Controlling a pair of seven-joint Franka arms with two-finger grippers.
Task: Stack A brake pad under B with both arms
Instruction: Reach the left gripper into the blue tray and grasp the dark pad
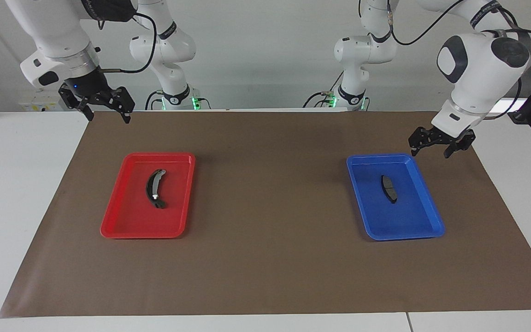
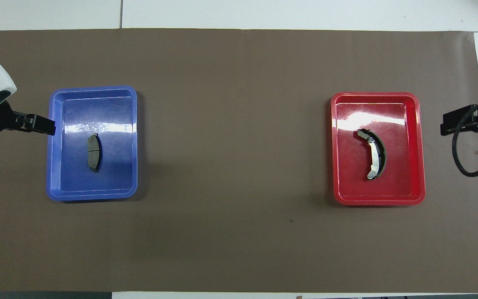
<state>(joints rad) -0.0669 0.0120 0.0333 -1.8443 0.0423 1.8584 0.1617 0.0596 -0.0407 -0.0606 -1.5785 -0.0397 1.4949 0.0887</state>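
The A brake pad (image 1: 389, 188) (image 2: 94, 152), short, flat and dark grey, lies in the blue tray (image 1: 404, 236) (image 2: 92, 89) toward the left arm's end of the table. B (image 1: 154, 189) (image 2: 375, 154), a curved black shoe with a pale metal strip, lies in the red tray (image 1: 138, 234) (image 2: 374, 95) toward the right arm's end. My left gripper (image 1: 430, 153) (image 2: 44, 126) hangs open and empty over the blue tray's outer edge. My right gripper (image 1: 109, 118) (image 2: 444, 126) waits open and empty, raised over the mat's edge beside the red tray.
A brown mat (image 1: 265, 267) (image 2: 235, 232) covers most of the white table (image 1: 21, 184), with both trays on it. A black cable (image 2: 463, 166) loops from the right gripper over the mat's edge.
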